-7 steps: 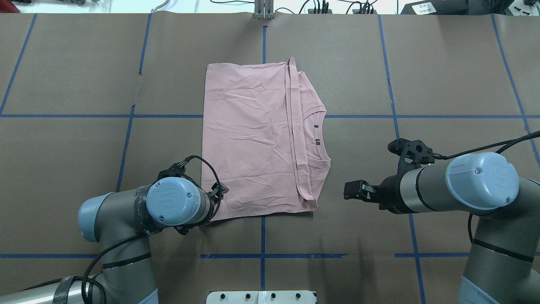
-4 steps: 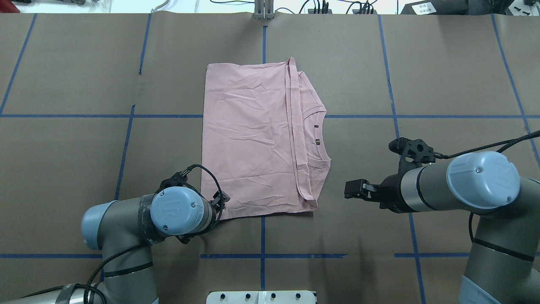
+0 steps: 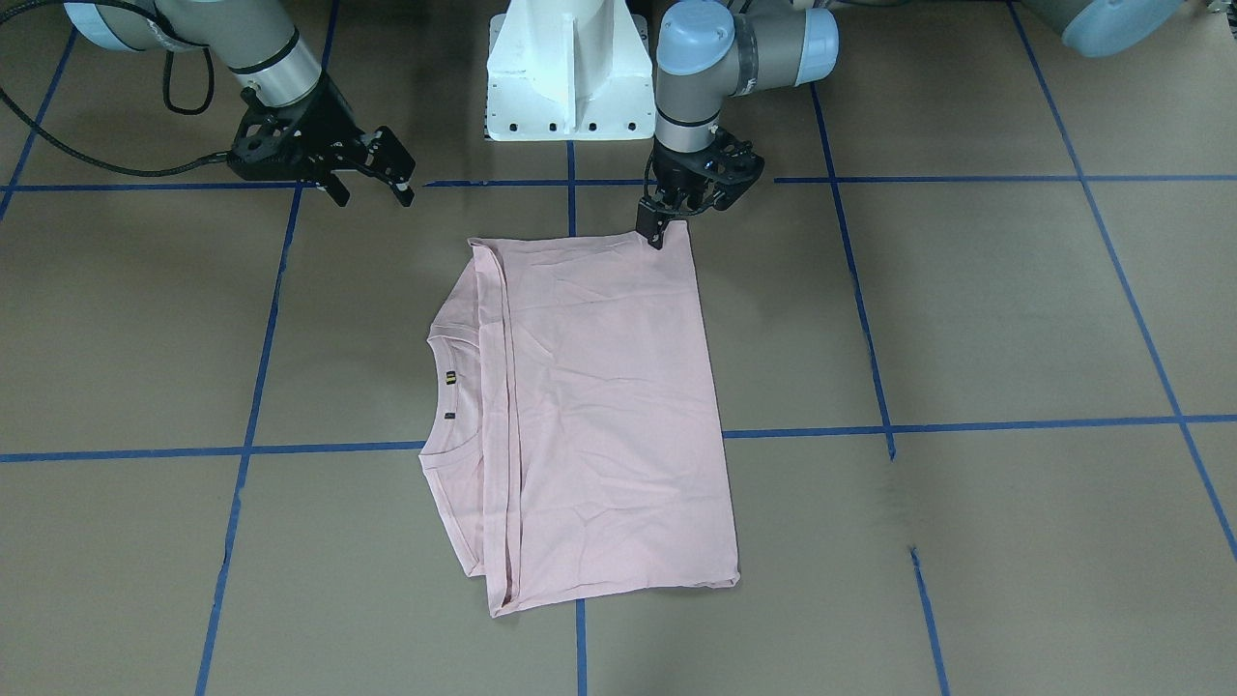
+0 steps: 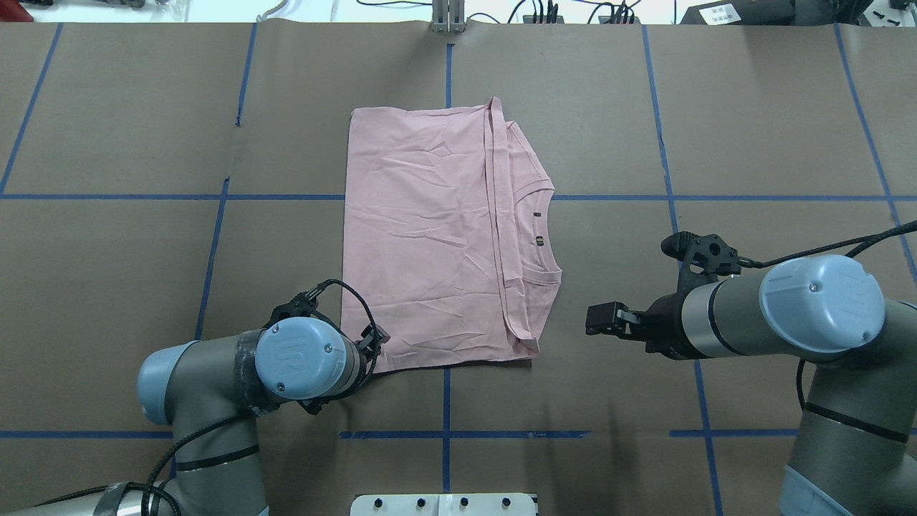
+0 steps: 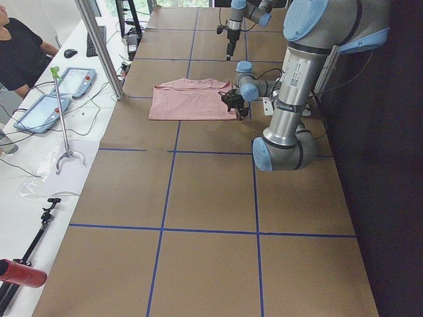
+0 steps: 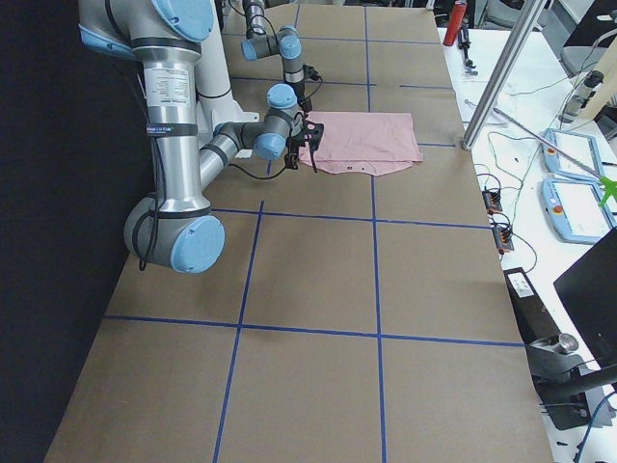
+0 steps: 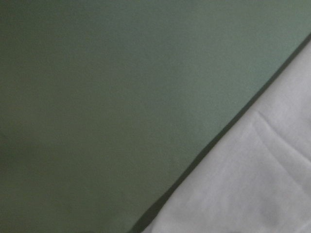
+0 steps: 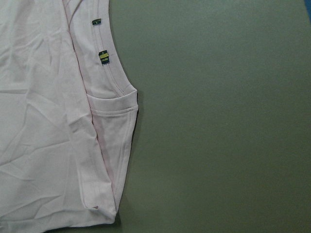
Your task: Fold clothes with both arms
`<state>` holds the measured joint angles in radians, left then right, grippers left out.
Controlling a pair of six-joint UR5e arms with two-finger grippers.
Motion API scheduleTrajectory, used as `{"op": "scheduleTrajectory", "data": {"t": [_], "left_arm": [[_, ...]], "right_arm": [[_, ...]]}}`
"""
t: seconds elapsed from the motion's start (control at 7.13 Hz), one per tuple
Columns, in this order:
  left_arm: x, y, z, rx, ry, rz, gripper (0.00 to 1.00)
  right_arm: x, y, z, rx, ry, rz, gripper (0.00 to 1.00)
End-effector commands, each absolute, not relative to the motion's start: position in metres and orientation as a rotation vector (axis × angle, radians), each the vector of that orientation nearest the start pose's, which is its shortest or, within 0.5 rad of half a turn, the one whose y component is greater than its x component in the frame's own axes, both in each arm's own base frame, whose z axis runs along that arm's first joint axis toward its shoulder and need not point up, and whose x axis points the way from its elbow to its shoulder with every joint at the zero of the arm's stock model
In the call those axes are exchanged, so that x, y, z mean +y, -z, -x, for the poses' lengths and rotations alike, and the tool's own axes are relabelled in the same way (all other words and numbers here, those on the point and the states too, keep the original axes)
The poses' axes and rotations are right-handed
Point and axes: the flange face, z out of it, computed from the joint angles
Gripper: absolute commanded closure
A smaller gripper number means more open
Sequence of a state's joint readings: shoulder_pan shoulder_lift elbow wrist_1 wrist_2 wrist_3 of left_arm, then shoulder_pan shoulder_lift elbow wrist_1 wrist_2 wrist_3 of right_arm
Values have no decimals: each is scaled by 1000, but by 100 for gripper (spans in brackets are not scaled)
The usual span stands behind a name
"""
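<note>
Overhead exterior shows the shirt [image 4: 423, 244] lying flat at the middle of the table [image 4: 752, 129], already partly folded into a rough rectangle. Its long axis runs from the robot's side toward the far edge. The collar [image 4: 546, 229] points to the robot's right, and a folded strip runs just inside it, parallel to the long axis.

The left gripper [image 3: 660, 232] is down at the shirt's near-left corner, with its tip touching the cloth edge. I cannot tell whether its fingers have closed on the corner: the wrist camera shows only a blurred cloth edge and table. The right gripper [image 3: 372, 188] hangs with its fingers spread and nothing in them, near the near-right corner but off the cloth.

I judge this step to be taking both near corners for a fold that carries the near edge onto the far edge. To do it well:

- I want the left pinch to catch every layer at the corner, not just the top one.
- I should bring the right gripper in low beside the collar end, where the layers are thick, and bite deep.
- Both arms should lift together and travel straight along the long axis, so the edges meet square.
</note>
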<state>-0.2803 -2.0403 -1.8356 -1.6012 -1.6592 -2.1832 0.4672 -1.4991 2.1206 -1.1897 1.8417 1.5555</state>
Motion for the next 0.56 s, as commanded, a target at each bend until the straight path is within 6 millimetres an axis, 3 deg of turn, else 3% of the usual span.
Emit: {"op": "scheduleTrajectory", "data": {"t": [0.0, 0.42], "left_arm": [[-289, -281, -564, 749, 814, 217, 13], [-282, -283, -569, 741, 803, 221, 14]], "right_arm": [[-314, -326, 384, -1030, -277, 1, 0], [-314, -326, 384, -1029, -276, 3, 0]]}}
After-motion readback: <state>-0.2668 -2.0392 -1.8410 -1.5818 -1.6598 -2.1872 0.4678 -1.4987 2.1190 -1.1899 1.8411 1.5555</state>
